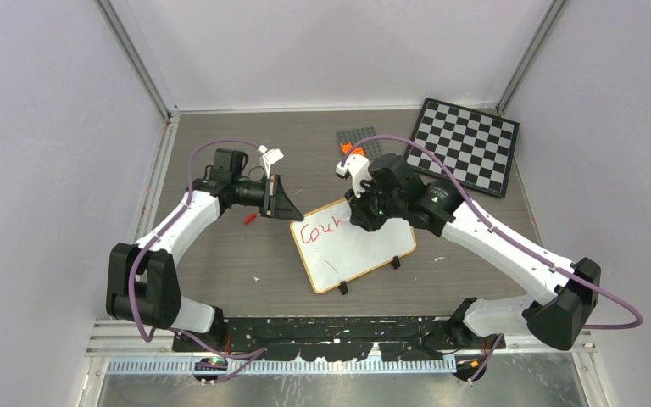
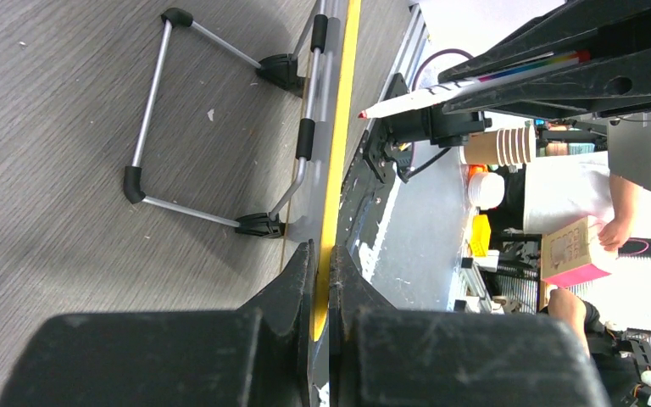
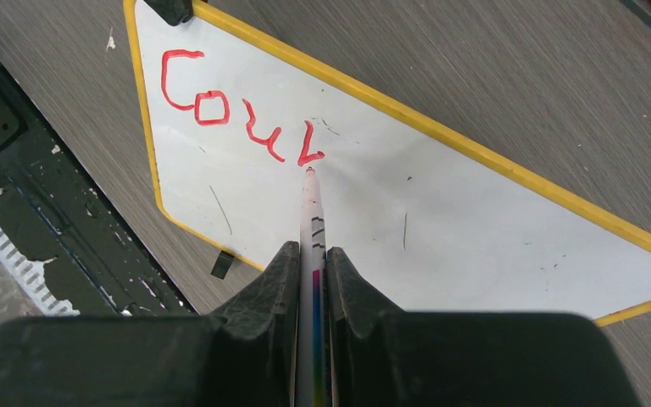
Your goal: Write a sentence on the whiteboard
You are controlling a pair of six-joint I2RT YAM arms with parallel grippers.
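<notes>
So, around the small white whiteboard with the thin orange-yellow frame (image 1: 364, 250): a black-and-white chequered board (image 1: 466, 144) sits beyond its far right corner. A small grey studded plate (image 1: 360, 138) with an orange bit on it is just past its far edge. Neither touches it. A little red cap-like piece (image 1: 249, 217) lies on the grey wood-grain table (image 1: 246, 254) just left of the whiteboard, near the left arm's fingers. The left wrist view also shows a silver wire stand with black joints (image 2: 147, 110) spread out behind the board. The left gripper (image 2: 322, 259) is pinched tight on the frame at the whiteboard's left corner, with the rim sandwiched between both fingers. The right gripper (image 3: 312, 254) is squeezed narrow around a white marker (image 3: 312, 203) with a rainbow-striped barrel, its red tip just off the board right at the end of the writing. The whiteboard sits mid-table, turned at an angle, between the two arms. The red handwritten lettering (image 3: 237, 110) reads "Cou" plus a tick-shaped stroke like an r, up by the gripped corner. The rest of the face is white with a few faint marks.
</notes>
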